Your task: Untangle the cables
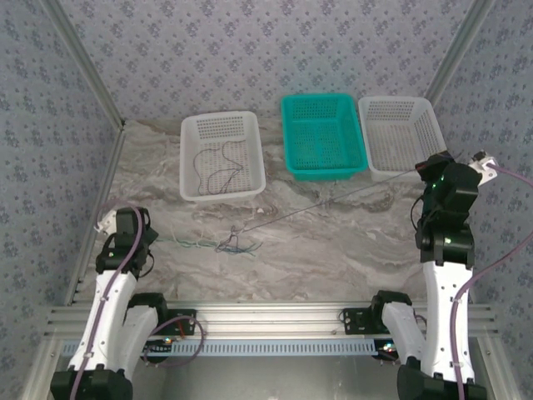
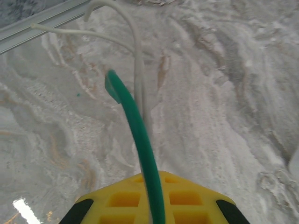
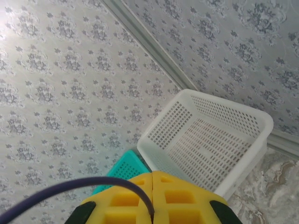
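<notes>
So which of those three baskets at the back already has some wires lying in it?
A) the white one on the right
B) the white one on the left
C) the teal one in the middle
B: seen from above, thin dark wires lie curled in loops on the floor of the left white basket.

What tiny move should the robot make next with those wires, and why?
Probably the right gripper should ease away from the knot: it is shut on the dark cable, which runs taut to that knot, while the left gripper, shut on the green cable, anchors the other side.
</notes>
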